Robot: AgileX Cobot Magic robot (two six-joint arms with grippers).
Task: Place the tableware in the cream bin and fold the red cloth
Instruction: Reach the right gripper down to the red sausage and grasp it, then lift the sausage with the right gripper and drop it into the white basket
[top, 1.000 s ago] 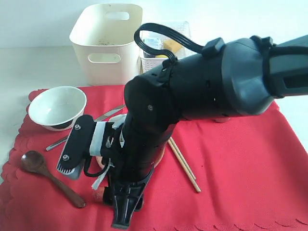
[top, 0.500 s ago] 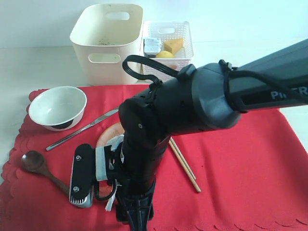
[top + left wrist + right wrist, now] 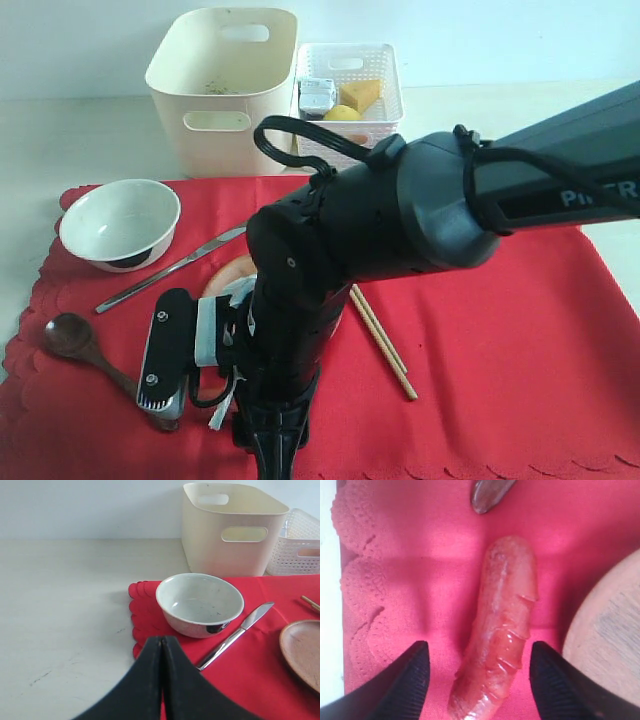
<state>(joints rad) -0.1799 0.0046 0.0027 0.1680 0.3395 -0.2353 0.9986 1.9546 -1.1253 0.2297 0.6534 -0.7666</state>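
Note:
The red cloth (image 3: 500,350) covers the table front. On it lie the white bowl (image 3: 118,222), knife (image 3: 170,270), dark spoon (image 3: 75,340), chopsticks (image 3: 380,340) and the brown plate (image 3: 232,275), mostly hidden under my right arm. The cream bin (image 3: 222,85) stands behind the cloth. My right gripper (image 3: 479,645) is open, low over the cloth, with a sausage (image 3: 502,610) between its fingers (image 3: 405,680) and a gap on each side. My left gripper (image 3: 162,640) is shut and empty, short of the bowl (image 3: 200,602) at the cloth's edge.
A white lattice basket (image 3: 350,90) with food items stands right of the cream bin. The spoon's handle tip (image 3: 490,495) and the plate's rim (image 3: 610,645) lie close to the sausage. Bare table (image 3: 65,605) stretches left of the cloth.
My right arm has dropped toward the cloth's front edge, uncovering the basket and the knife. In the last half second it shifted only slightly. The tableware has not moved.

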